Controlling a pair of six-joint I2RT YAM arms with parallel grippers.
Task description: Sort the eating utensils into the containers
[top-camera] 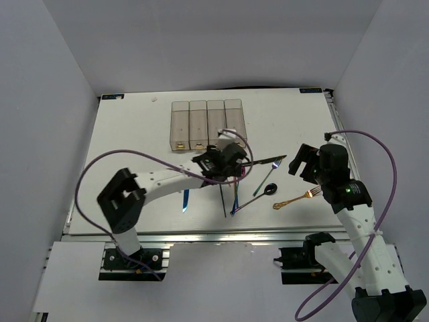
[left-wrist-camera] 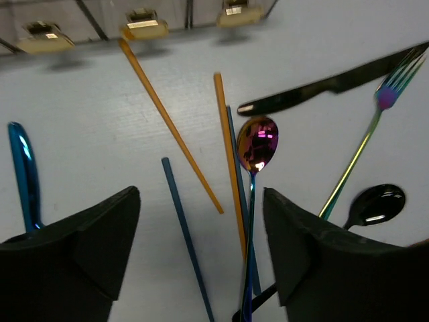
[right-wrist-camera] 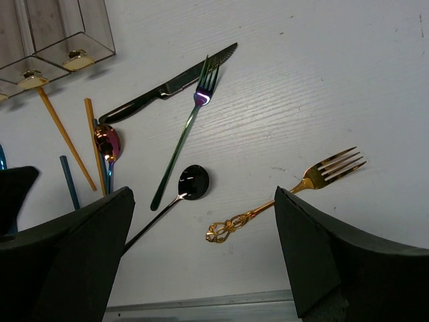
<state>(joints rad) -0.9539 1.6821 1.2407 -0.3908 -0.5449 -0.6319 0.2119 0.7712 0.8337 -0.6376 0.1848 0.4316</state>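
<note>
Four joined clear bins [top-camera: 208,124] stand at the table's middle back. My left gripper [top-camera: 224,161] is open and empty, low over a crossed pile just in front of them. In the left wrist view its fingers [left-wrist-camera: 201,255] straddle two gold chopsticks [left-wrist-camera: 171,127], two blue chopsticks [left-wrist-camera: 184,235] and an iridescent spoon [left-wrist-camera: 257,144]. A blue knife [left-wrist-camera: 23,171] lies to the left. A black knife [left-wrist-camera: 322,90], an iridescent fork [left-wrist-camera: 365,144] and a black spoon [left-wrist-camera: 375,204] lie to the right. My right gripper [right-wrist-camera: 204,255] is open and empty above a gold fork [right-wrist-camera: 288,198] and the black spoon [right-wrist-camera: 193,182].
The bins' yellow marks [left-wrist-camera: 144,27] face the pile. The blue knife [top-camera: 186,199] lies apart, left of the pile near the front. The table's metal front rail [top-camera: 221,236] runs just below the gold fork [top-camera: 295,199]. White walls enclose the table.
</note>
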